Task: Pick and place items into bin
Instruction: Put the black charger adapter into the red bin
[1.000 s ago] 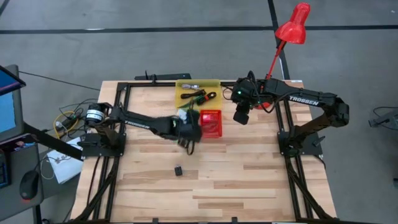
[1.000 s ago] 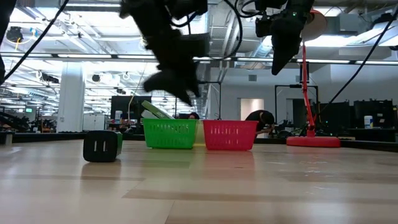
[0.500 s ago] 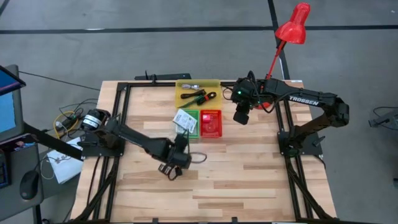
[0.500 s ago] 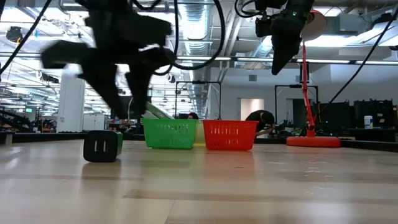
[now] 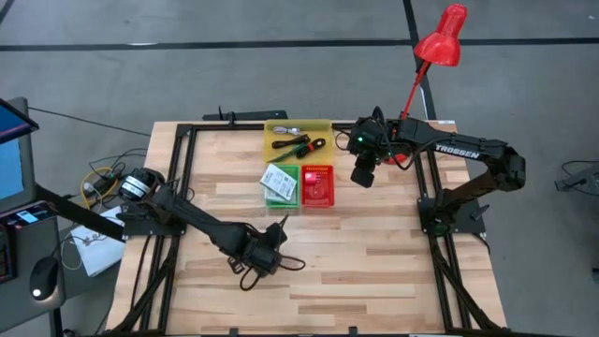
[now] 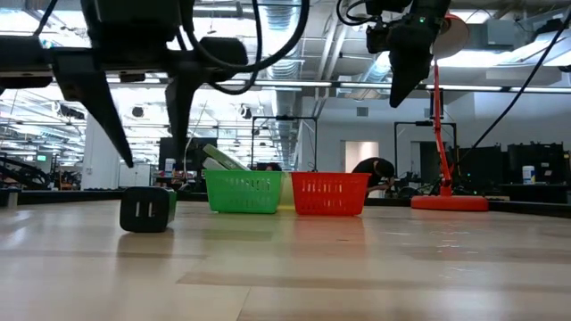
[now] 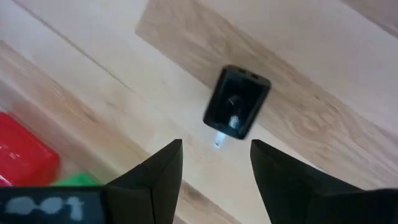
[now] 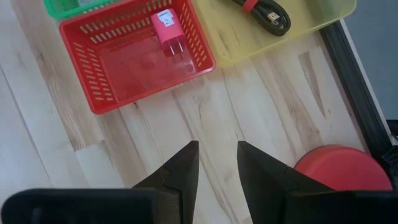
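One legible word: TROSSEN, right arm [image 5: 468,154].

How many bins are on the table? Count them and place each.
3. The yellow bin sits at the table's far edge; the green bin and the red bin stand side by side just in front of it, green nearer the left arm. None seems hidden.

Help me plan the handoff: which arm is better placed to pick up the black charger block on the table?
Left. The left pincer hangs open directly above the black charger block, fingers either side of it. The right pincer waits high beside the red basket, far across the table.
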Robot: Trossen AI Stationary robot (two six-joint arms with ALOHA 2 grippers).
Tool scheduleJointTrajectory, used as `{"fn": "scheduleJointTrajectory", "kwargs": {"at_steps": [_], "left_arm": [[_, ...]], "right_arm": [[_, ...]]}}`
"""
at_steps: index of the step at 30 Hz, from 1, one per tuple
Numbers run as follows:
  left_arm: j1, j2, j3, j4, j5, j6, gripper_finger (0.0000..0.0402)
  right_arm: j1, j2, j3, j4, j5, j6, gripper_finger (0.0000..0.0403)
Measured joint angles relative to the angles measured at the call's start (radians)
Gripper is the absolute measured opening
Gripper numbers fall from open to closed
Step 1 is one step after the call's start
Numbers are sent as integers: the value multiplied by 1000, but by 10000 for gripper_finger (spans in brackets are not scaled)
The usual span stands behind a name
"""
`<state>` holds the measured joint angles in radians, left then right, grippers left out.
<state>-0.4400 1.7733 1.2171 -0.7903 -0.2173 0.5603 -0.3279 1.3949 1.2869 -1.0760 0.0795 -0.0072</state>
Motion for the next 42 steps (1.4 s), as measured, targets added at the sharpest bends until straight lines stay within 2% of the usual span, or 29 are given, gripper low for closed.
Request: {"fn": "scheduleJointTrajectory", "kwargs": {"at_steps": [13,24,42], "left_arm": [[1,0,0,58,81,208,179],[1,40,-13,89,79,229,202],[13,94,-11,110,106,276,203]], "right_arm": [[0,0,0,0,0,0,104],[0,0,0,0,0,0,104],[0,1,0,3,0,8,104]]}}
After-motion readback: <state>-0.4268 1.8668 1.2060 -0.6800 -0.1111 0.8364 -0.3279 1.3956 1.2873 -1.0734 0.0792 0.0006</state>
